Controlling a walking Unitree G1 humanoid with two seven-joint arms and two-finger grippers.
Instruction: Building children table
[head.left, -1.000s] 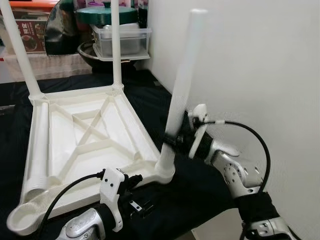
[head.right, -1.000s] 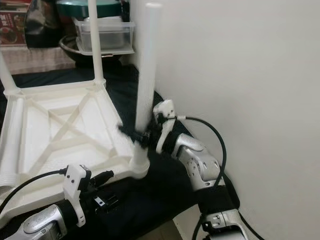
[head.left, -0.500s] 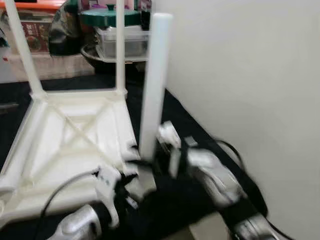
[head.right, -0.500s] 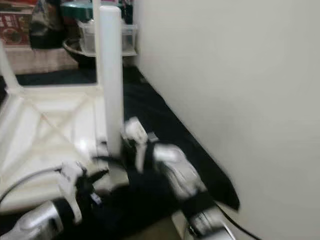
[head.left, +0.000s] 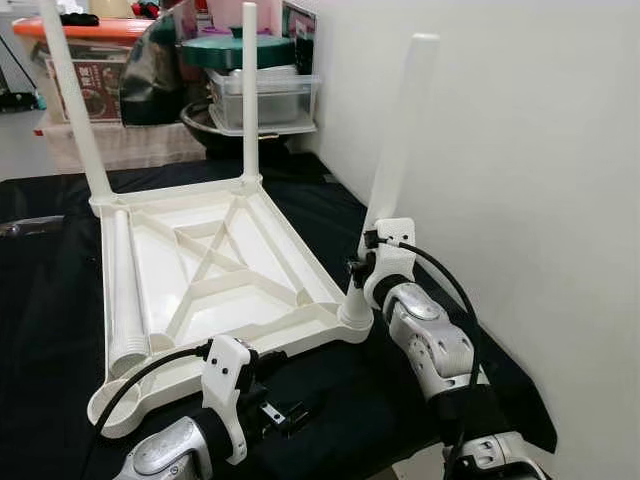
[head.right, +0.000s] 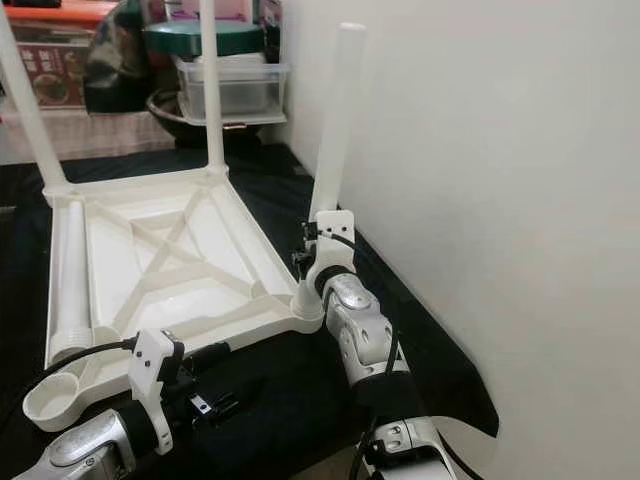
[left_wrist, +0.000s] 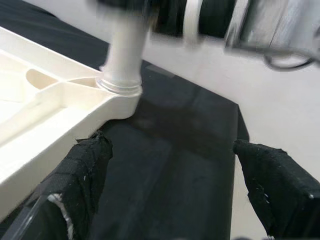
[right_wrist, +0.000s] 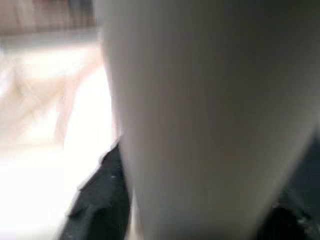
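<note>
Surface: black cloth (head.left: 40, 320) beside a white wall (head.left: 540, 150); storage boxes (head.left: 262, 95) behind.
Left tool (left_wrist: 170, 185): low at the near edge, fingers spread wide, holding nothing, facing the corner socket (left_wrist: 119, 87).
Table top (head.left: 215, 270): white, upside down on the cloth.
Right tool (head.left: 358, 272): fingers closed around the tilted leg (head.left: 395, 140) just above that socket.
</note>
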